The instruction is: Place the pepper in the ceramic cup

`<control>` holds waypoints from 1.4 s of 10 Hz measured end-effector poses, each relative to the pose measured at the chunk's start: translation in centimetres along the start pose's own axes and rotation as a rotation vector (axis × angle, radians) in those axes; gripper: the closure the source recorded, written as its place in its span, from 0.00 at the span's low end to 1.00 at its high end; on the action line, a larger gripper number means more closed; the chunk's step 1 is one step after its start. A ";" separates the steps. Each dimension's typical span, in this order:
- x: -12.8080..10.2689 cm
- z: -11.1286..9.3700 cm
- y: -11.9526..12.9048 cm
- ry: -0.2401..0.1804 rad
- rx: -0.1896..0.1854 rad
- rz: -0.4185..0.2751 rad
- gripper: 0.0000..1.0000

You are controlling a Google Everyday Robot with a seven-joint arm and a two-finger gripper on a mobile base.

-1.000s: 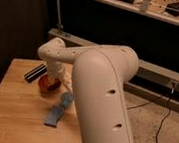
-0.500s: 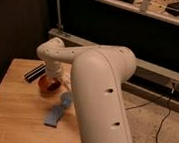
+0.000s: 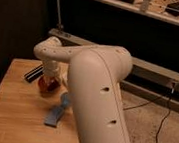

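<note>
White robot arm [image 3: 99, 82] over a wooden table [image 3: 11, 110]. Its gripper [image 3: 50, 79] is at a wide orange-brown bowl [image 3: 45, 86] — open or closed, cannot tell. A small pale blue ceramic cup [image 3: 65, 100] stands just beside. The pepper is not discernible — placing is likely not yet done.

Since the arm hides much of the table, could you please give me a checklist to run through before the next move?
1. Gripper located: low over the orange-brown bowl, toward the back left of the wooden table: ok.
2. Pepper in the grasp: hidden under the wrist: cannot tell.
3. Ceramic cup found: right of the bowl, partly behind the arm: ok.
4. Cup upright and empty: cannot tell.
5. Gripper above the cup: not ok, it is over the bowl.
6. Blue pad out of the way: in front of the cup, not between bowl and cup: ok.
</note>
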 end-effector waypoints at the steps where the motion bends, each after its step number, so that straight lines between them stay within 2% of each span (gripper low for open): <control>1: 0.0 0.0 0.2 0.000 -0.001 -0.003 0.46; 5: 0.0 0.1 0.4 0.006 -0.004 -0.007 0.46; 6: 0.0 0.2 0.4 0.009 -0.002 -0.008 0.49; 9: 0.1 0.3 0.6 0.012 -0.004 -0.011 0.71; 14: 0.4 0.7 0.7 0.022 -0.008 -0.009 0.71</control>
